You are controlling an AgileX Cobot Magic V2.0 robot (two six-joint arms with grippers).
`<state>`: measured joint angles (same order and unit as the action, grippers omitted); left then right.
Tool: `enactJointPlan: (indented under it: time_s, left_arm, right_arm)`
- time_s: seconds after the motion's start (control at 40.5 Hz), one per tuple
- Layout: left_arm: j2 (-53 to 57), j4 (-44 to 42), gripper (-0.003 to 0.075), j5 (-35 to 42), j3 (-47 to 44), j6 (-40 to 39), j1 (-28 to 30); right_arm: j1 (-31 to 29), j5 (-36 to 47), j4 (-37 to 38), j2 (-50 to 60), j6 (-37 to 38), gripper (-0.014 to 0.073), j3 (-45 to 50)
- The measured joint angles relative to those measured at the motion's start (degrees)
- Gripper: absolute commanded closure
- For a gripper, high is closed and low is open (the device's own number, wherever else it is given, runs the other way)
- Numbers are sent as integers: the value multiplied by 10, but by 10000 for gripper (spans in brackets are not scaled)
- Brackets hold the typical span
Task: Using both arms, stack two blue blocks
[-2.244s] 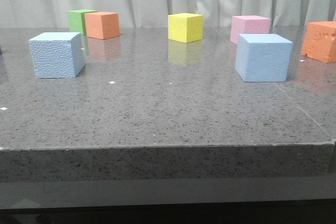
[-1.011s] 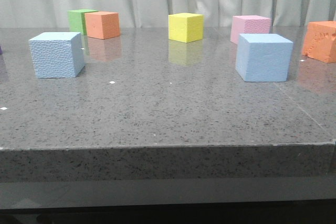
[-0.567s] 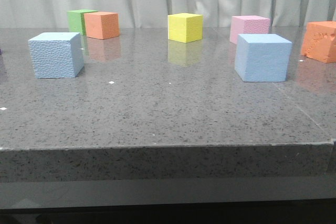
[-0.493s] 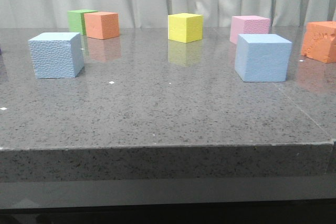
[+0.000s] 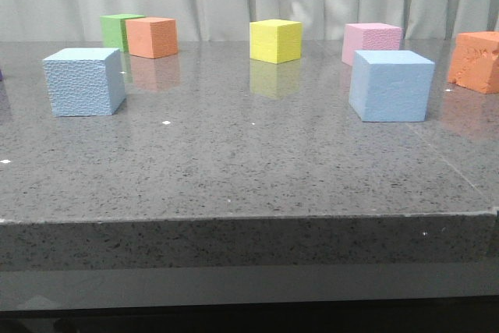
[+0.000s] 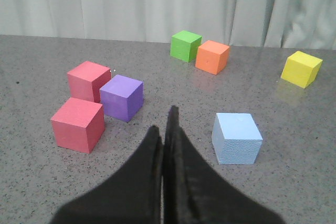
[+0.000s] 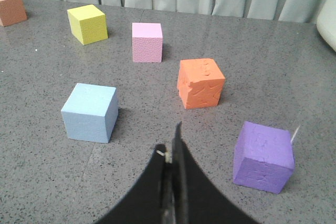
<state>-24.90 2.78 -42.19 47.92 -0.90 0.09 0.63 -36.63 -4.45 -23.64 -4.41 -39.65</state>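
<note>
The pebbly blue block sits on the table's left side; it also shows in the left wrist view. The smoother blue block sits on the right side; it also shows in the right wrist view. My left gripper is shut and empty, above the table, short of the pebbly block and beside it. My right gripper is shut and empty, short of the smoother block and to one side. Neither gripper shows in the front view.
Yellow cube, pink cube, green cube and orange cube stand at the back, a rough orange cube at far right. Two red cubes and a purple cube lie near the left gripper; a purple cube near the right.
</note>
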Motion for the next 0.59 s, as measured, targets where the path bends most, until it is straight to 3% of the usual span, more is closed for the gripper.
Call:
enactJointPlan:
  time_s: [0.493, 0.592]
  left_arm:
    - [-18, 0, 740, 0, 0, 0, 0]
    - [-19, 0, 713, 0, 0, 0, 0]
  right_arm:
    - [0, -1, 0, 0, 0, 660, 0]
    - [0, -1, 0, 0, 0, 599, 0]
